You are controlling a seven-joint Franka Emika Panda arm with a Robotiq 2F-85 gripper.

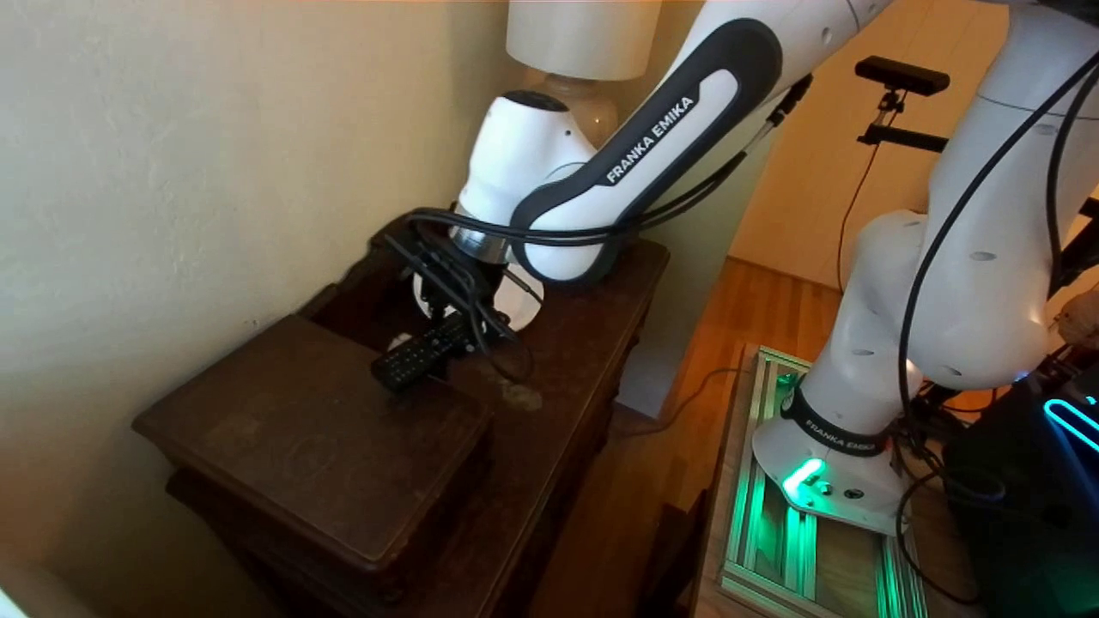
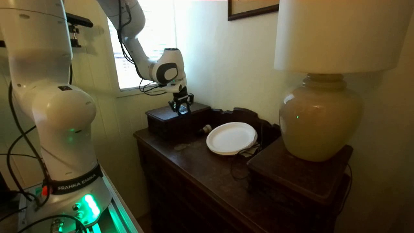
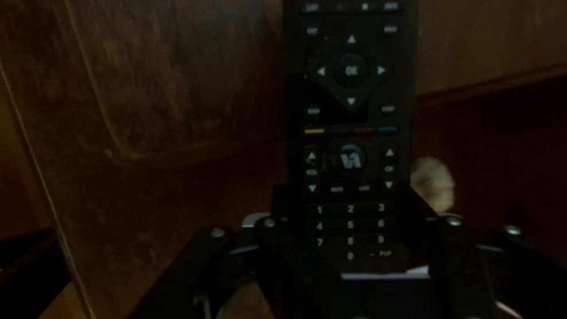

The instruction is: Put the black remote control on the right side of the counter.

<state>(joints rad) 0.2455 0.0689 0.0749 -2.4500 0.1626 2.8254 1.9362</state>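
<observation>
Between the jaws of the gripper [image 3: 347, 206]: black remote control [image 3: 352, 133]. Gripper is grasping it across the number-pad end, one jaw along each long edge; arrow-pad end sticks out past the jaws, keys facing the wrist camera.

Under the gripper: counter [image 2: 203, 161], dark brown wood, worn top. Remote's outer end overlaps the edge of the raised step [image 1: 300, 438] nearest the gripper in an exterior view; can't tell if it touches the wood.

Near the gripper, lower down: small pale-ended object [image 2: 207, 128] on the counter's lower level, between that step and the white plate [image 2: 232, 138]. Plate partly hidden behind gripper and black cables [image 1: 558, 232] in an exterior view.

Farther from the gripper, opposite end of counter: second raised step [image 2: 297, 174], lamp [image 2: 318, 119] standing upright on it.

Above the gripper: white arm [image 1: 652, 146], running back to its base [image 1: 824, 489], green light on, well apart from the gripper on a metal frame [image 1: 798, 549]. Wrist view dark, several small key labels unreadable
</observation>
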